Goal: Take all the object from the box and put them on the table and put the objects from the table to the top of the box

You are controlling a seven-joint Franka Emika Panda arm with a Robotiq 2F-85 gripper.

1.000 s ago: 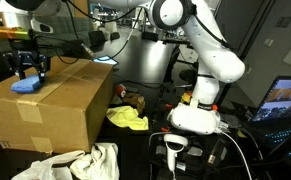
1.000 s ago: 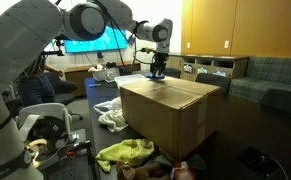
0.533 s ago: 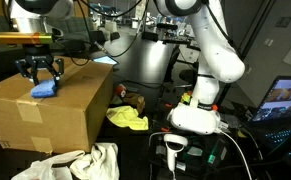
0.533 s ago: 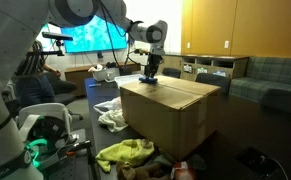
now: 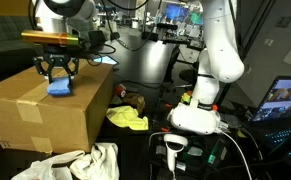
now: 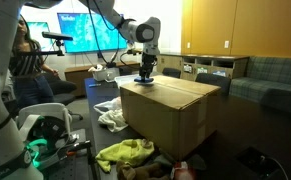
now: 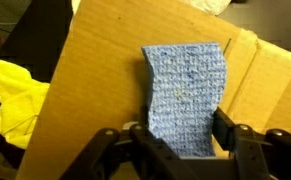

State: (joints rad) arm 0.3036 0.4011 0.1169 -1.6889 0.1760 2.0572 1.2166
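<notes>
While block (image 5: 60,88) in claw (image 5: 58,80), cloth (image 5: 128,120) beside box (image 5: 35,118).

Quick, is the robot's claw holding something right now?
Gripper: closed on the blue sponge, just over the cardboard box.

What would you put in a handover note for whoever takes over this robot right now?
Gripper: shut on the blue pad, which hangs over the top of the box, near its edge.
Yellow cloth and brown toy: on the table beside the box.
Done: the blue pad is in hand.
Left: set the pad on the table, then move the cloth and toy onto the box. What else is inside the box cannot be seen.
</notes>
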